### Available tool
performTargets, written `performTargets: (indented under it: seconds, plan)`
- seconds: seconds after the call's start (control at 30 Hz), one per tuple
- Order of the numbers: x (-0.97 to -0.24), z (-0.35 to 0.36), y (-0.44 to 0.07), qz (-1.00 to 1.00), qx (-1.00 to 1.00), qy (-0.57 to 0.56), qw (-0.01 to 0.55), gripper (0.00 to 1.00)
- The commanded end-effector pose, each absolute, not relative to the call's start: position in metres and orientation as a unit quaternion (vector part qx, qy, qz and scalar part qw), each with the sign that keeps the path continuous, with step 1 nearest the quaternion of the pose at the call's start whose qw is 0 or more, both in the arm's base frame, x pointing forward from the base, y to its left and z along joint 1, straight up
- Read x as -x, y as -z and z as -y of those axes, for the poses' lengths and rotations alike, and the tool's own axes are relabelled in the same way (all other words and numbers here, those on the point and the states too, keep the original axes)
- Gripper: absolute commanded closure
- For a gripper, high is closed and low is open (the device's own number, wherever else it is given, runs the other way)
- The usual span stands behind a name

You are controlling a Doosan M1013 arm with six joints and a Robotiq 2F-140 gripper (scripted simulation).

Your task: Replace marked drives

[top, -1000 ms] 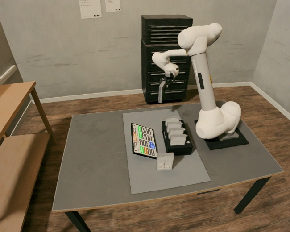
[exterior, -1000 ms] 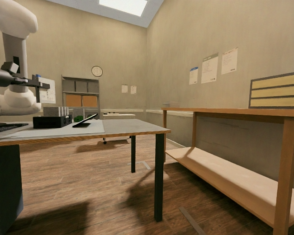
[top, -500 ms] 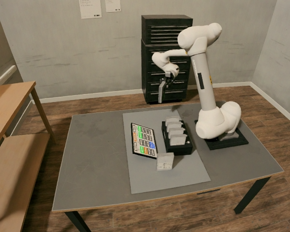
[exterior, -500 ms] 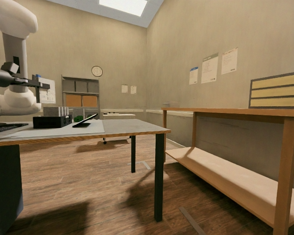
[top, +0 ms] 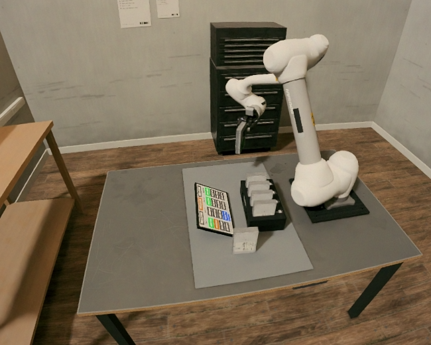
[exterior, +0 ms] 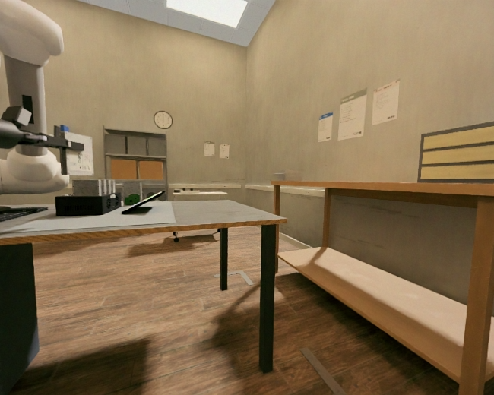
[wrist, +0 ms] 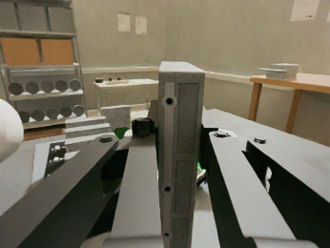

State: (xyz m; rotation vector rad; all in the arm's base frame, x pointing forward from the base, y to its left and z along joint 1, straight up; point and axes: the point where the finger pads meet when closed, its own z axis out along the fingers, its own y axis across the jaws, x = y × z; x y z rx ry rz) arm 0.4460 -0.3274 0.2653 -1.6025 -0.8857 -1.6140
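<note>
Gray mat (top: 211, 266) (exterior: 99, 222) bears dock (top: 267, 224) (exterior: 84, 205) and screen (top: 214, 210) (exterior: 144, 202) — gripper (top: 240, 135) (exterior: 68, 143) (wrist: 175, 114), nearly closed, clamps a drive (top: 238, 140) (wrist: 180, 143) aloft.

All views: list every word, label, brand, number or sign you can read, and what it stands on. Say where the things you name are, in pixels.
None legible. Too small or blurred:
Black-framed tilted screen (top: 215, 210) (exterior: 144, 202)
White paper wall sheets (top: 134, 12) (exterior: 352, 117) (wrist: 124, 21)
Grey box-shaped drive standing on the mat (top: 245, 235) (exterior: 132, 188) (wrist: 116, 115)
White-and-grey robot arm (top: 307, 143) (exterior: 35, 33) (wrist: 7, 129)
Round wall clock (exterior: 163, 119)
</note>
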Motion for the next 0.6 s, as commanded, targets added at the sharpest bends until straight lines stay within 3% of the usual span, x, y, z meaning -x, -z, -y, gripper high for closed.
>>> performTargets:
  seconds: [0.0,0.57]
  plan:
    - [-0.446,0.327,-0.265,0.341,0.616,0.621,0.343,0.9]
    - [-0.446,0.327,-0.251,0.341,0.616,0.621,0.343,0.9]
